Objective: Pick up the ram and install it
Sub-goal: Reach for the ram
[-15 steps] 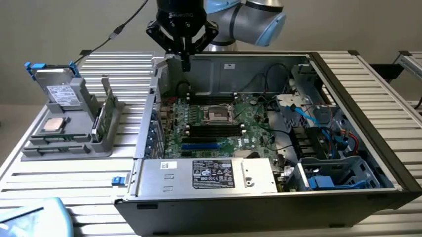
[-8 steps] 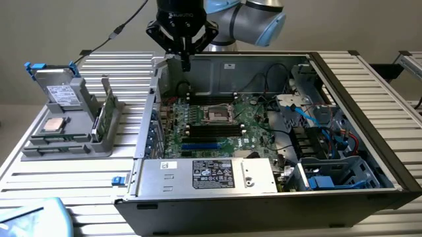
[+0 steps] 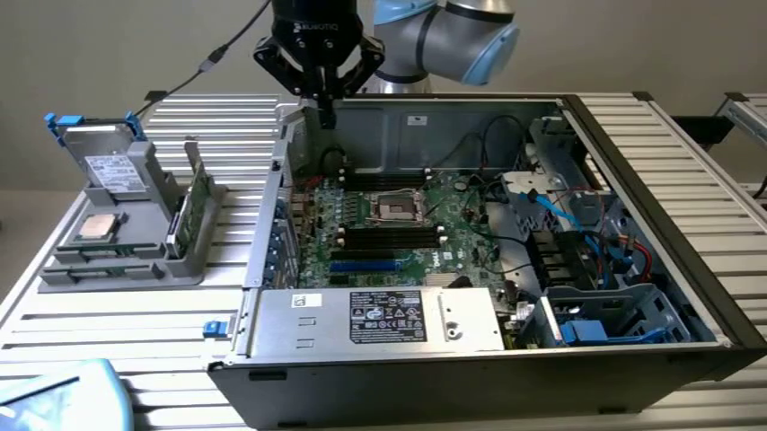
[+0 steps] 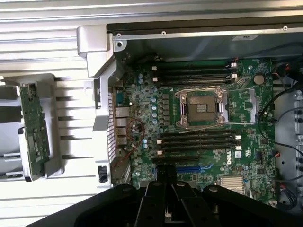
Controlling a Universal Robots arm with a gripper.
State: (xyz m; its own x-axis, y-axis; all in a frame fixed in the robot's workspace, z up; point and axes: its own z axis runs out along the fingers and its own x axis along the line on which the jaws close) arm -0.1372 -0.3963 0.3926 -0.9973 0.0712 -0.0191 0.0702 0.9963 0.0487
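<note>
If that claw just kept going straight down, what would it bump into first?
Probably the motherboard inside the open case, near its black slots; the gripper points down over it, though depth is hard to judge.

Soft, even light is falling from above across the exterior view, leaving the ribbed metal table (image 3: 108, 314) glowing pale and close to washing out. The open computer case (image 3: 671, 180) is shading its own interior, so the motherboard (image 3: 408, 224) is sitting dimmer than its surroundings. The silver power supply cover (image 3: 300, 323) is reflecting brightly. In the wrist view the table is blowing out to white, with dark bands of shadow lying between its ribs. The gripper (image 4: 166, 171) is showing as a black mass with little detail, and the motherboard is looking muted and slightly bluish.
</note>
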